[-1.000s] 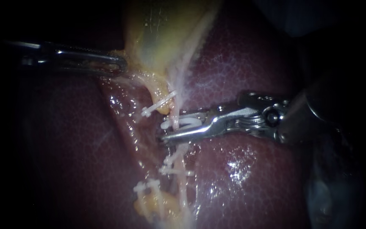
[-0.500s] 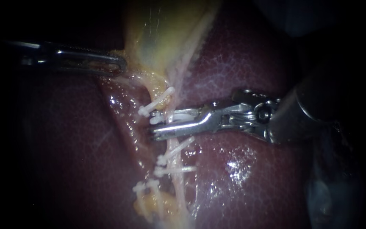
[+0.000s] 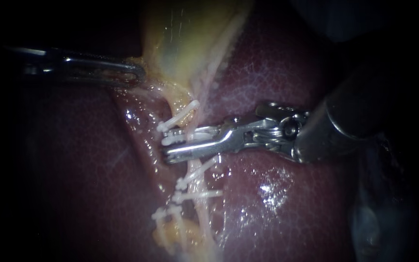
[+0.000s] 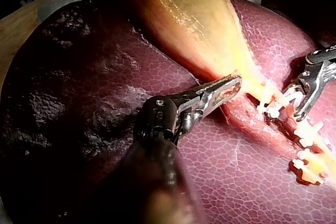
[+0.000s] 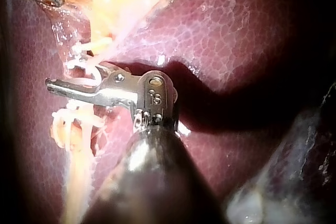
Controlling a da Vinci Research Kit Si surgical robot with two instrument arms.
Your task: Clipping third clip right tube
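My right instrument (image 3: 168, 148) comes in from the right. Its jaws lie across the pale right tube (image 3: 201, 187), still partly open around a white clip (image 3: 190, 136) that straddles the tube. In the right wrist view the same jaws (image 5: 58, 85) hold that clip (image 5: 89, 73). Two white clips (image 3: 197, 173) (image 3: 196, 196) sit on the tube just below the jaws. My left instrument (image 3: 134, 73) reaches in from the upper left, shut on the edge of the yellow gallbladder (image 3: 185, 39). The left wrist view shows this grip (image 4: 231, 85).
Dark red liver (image 3: 267, 63) surrounds the tubes. Another white clip (image 3: 180, 115) crosses the neighbouring strand just above my right jaws, and a further one (image 3: 168, 212) sits low by yellow fat. The right instrument's thick shaft (image 3: 355, 111) fills the right side.
My right instrument has slid left, carrying the clip further across the tube, and its jaws have drawn closer together. The left instrument has not moved.
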